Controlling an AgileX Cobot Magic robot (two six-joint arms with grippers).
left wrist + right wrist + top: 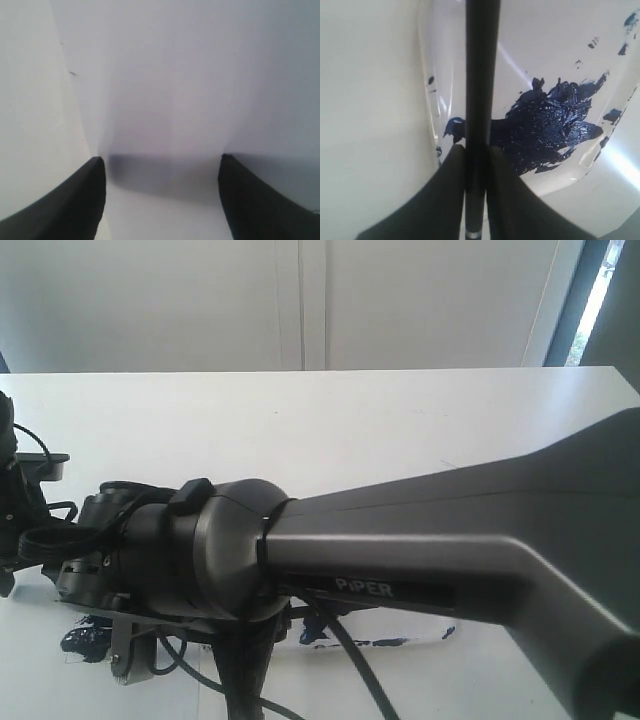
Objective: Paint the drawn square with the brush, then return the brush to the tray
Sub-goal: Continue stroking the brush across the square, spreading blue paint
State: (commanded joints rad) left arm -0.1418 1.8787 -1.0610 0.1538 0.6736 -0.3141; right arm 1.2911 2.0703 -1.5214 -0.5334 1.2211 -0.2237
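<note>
By the tabletop's near edge, the right gripper (pixel 476 155) is clamped on the brush (pixel 482 75), held over the tray (pixel 427 75) and its blue paint blotch (pixel 550 125). The left gripper (pixel 162 165) hangs with fingers apart above white paper (pixel 200 75). The drawn square shows partly painted blue in the exterior view, but I cannot tell whether this is loading or returning. The brush is not yet laid down.

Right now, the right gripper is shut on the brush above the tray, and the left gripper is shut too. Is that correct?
Not quite. The left gripper is open: the left wrist view shows its jaws standing apart with nothing between them, only a white surface beyond. The rest holds: the right gripper is shut on the brush above the tray.
</note>
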